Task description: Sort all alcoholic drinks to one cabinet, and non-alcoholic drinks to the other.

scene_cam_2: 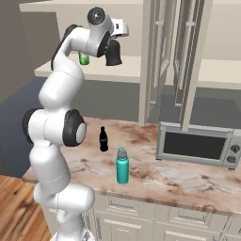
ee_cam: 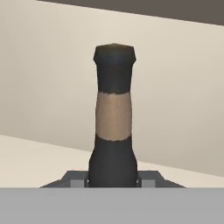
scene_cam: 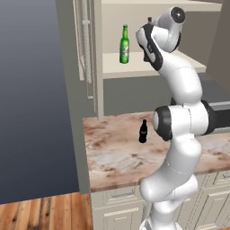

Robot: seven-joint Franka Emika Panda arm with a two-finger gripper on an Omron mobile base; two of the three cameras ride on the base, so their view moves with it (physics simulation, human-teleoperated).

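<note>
My gripper (ee_cam: 113, 178) is shut on the squat black bottle (ee_cam: 113, 118), whose thin neck with a tan band rises in front of the cabinet's back wall. In the right base view the black bottle (scene_cam_2: 114, 54) hangs at the arm's end over the lower cabinet shelf (scene_cam_2: 132, 70); whether it touches the shelf I cannot tell. The green beer bottle (scene_cam: 124, 44) stands upright on that same shelf (scene_cam: 134, 67), left of the hand. The small cola bottle (scene_cam: 143, 131) (scene_cam_2: 103, 139) and the teal bottle (scene_cam_2: 122, 165) stand on the marble counter (scene_cam_2: 155, 174).
The open cabinet doors (scene_cam_2: 155, 56) (scene_cam: 87, 45) flank the shelf opening. A second open cabinet door (scene_cam_2: 188, 52) hangs further right above a microwave (scene_cam_2: 197, 146) on the counter. The counter's left end (scene_cam: 87, 148) drops to the wood floor.
</note>
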